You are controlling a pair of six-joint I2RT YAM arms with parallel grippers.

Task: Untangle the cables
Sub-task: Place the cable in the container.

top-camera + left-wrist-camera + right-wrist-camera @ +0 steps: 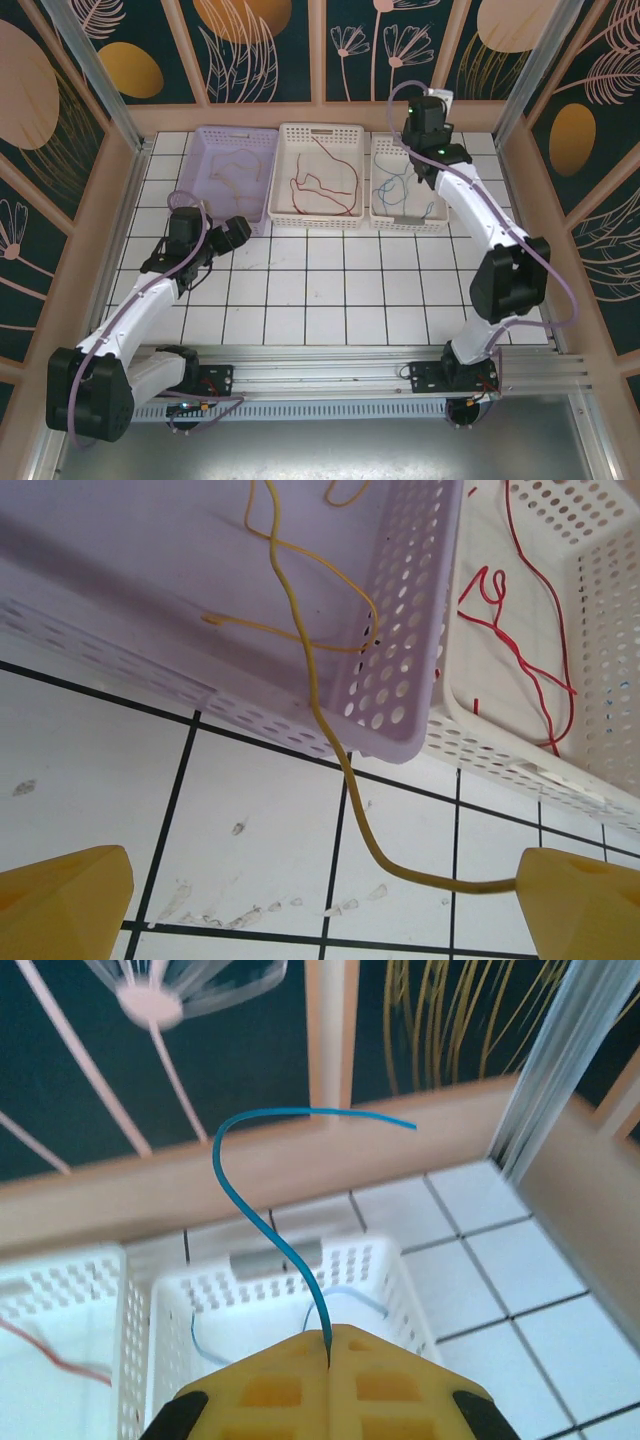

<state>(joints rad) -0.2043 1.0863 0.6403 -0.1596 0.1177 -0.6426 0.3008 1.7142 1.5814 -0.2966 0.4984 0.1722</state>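
Tabletop (330,290) of white tiles, seen from above, carries three perforated baskets in a row along its far edge: a purple basket (238,128) at left, a middle white basket (320,127), and a right white basket (408,227). My left gripper (325,880) sits low, just in front of the purple basket's near right corner, its yellow fingers spread wide and clamping nothing. A yellow cable (310,670) loops inside the purple basket and rises over its front wall into the air above the tiles. Its tail ends touching the fingertip (570,900) at the right of the wrist view. A red cable (530,570) lies in the middle white basket. My right gripper (330,1338) hangs above the right white basket, fingers pressed together and pinching a blue cable (265,1225) that arcs upward with its free end in the air. A paler blue strand (345,1298) lies in the basket beneath. I judge the sorting nearly done, each colour to its own basket. To finish well, I would lower the right gripper over the basket's middle before letting go, so the springy blue end drops inside rather than over the rim. Then I would close the left fingers on the yellow tail and lift it over the purple wall.
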